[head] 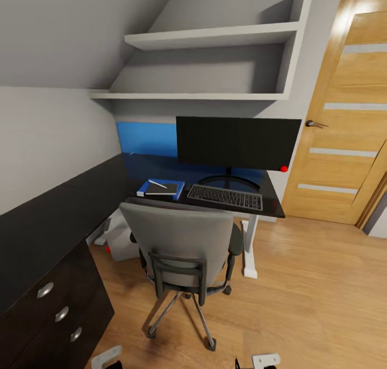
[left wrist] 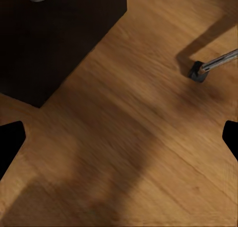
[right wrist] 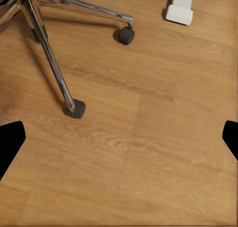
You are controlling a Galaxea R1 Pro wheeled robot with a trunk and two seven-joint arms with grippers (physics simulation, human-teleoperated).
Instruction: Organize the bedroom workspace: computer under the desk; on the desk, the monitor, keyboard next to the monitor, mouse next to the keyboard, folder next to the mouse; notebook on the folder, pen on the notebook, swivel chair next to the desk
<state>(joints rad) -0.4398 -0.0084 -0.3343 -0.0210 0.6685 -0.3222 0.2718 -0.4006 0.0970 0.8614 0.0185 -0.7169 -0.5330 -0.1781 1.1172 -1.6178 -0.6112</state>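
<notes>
So you're facing the bedroom corner: sloped grey wall (head: pixel 48 30), white shelves (head: pixel 215 35) above, wood door (head: pixel 344 116) to the right, plank floor (head: pixel 312 304). Black L-shaped worktop (head: pixel 59 213) runs along the left wall and turns across the back, with its white pedestal leg (head: pixel 250 248) at the right end and black drawers (head: pixel 59 315) with silver knobs nearest you on the left. Swivel chair (head: pixel 180 240) sits right at the worktop's front edge, back toward you, seat partly tucked under, chrome base on the floor. Monitor (head: pixel 236 142) stands upright on the worktop, red dot at its lower right corner. Computer (head: pixel 119 240) is a pale case on the floor under the worktop, left of the chair, mostly hidden. Keyboard (head: pixel 226 197) lies flat in front of the monitor's foot. Folder (head: pixel 144 187) lies on the worktop just left of the keyboard, notebook (head: pixel 164 188) on top of it, pen (head: pixel 157 184) lying across the notebook. Can't make out a mouse.

Your left gripper (left wrist: pixel 119 137) hangs over bare floor near the drawer corner and one chair caster, fingers (left wrist: pixel 10 142) spread apart, holding nothing. Your right gripper (right wrist: pixel 119 137) is over floor near the chair's chrome legs and the pedestal foot, fingers (right wrist: pixel 10 142) likewise spread and empty.
</notes>
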